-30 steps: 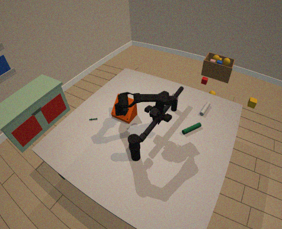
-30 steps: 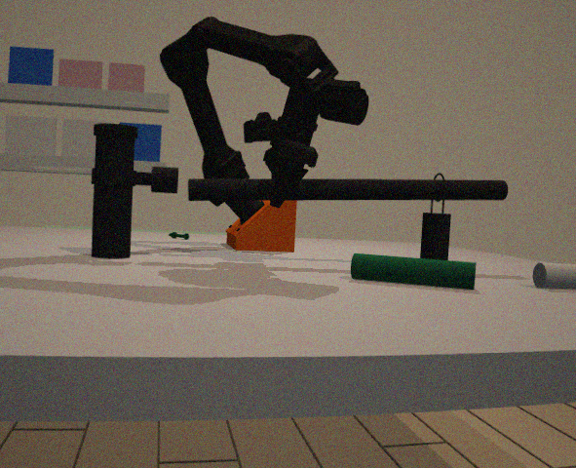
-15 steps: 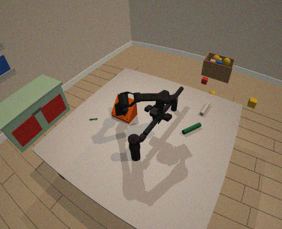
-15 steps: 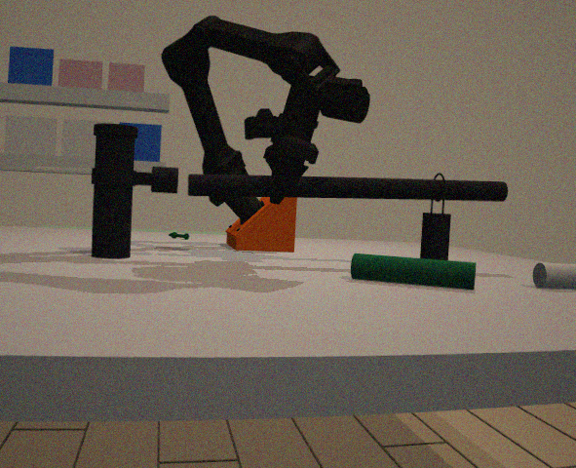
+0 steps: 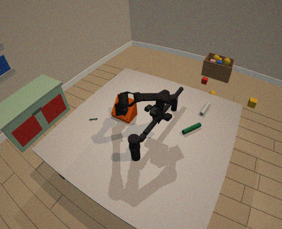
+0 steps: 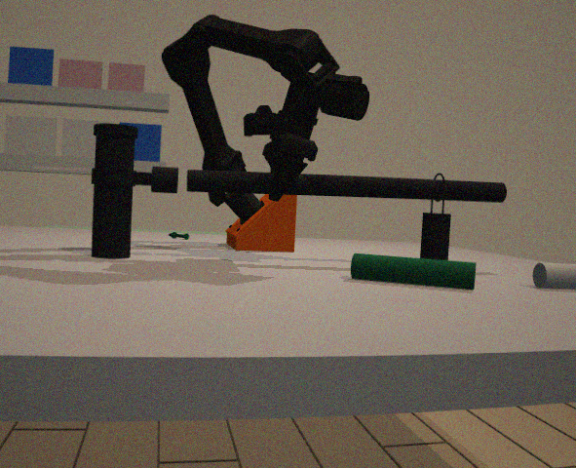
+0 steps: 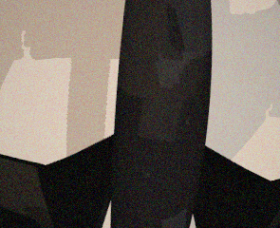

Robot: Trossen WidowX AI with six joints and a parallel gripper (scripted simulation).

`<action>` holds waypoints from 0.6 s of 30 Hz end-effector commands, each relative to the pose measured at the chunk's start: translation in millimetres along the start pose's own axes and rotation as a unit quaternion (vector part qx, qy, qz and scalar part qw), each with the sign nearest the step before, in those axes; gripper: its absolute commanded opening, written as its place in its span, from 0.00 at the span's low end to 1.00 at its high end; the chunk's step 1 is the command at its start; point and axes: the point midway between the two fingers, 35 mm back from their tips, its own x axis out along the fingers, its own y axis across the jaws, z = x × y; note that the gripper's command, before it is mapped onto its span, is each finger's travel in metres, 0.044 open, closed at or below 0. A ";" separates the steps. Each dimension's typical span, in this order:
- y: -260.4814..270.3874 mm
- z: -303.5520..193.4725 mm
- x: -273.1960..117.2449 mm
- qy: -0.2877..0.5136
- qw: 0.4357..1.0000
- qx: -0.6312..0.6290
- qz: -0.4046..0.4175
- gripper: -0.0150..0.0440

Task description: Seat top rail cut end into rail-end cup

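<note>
Seating the rail is the step in hand, and it looks about half done as a matter of alignment. The gripper (image 6: 284, 187) is clamped on the top rail (image 6: 368, 186), its fingers pinching the dark tube from above at a spot nearer the cut end than the far end. In the wrist view the rail (image 7: 161, 108) runs straight up the middle between the two finger bodies.

From the side, the rail lies level, its far part threaded through the loop cap (image 6: 439, 193) on the short post, and its cut end (image 6: 191, 180) faces the rail-end cup (image 6: 164, 179) with a small gap between them. The cup hangs on the brace band (image 6: 112, 175), which sits partway down the big post (image 6: 112, 193), below the post cap (image 6: 115, 132).

To do this well, I would slide the rail straight along its own axis toward the cup, keeping it level so the end does not catch the cup's lip. A push that lands low could shove the band down the post, so height matters. In the top view the rail (image 5: 152, 124) seems aimed at the post (image 5: 134, 148); sideways alignment cannot be confirmed. Only once the end is buried should the fingers spread and lift away.
</note>
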 end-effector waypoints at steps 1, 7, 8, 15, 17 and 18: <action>1.9 0.9 -3.4 0.002 1.000 0.003 0.003 0.25; 1.7 7.8 -0.3 0.001 1.000 0.002 0.002 0.25; 1.6 9.2 0.3 0.001 1.000 0.002 0.002 0.25; 0.8 19.3 5.0 0.000 1.000 0.000 0.000 0.25; 0.7 20.3 5.5 0.000 1.000 0.000 0.000 0.25; 0.7 20.3 5.5 0.000 1.000 0.000 0.000 0.25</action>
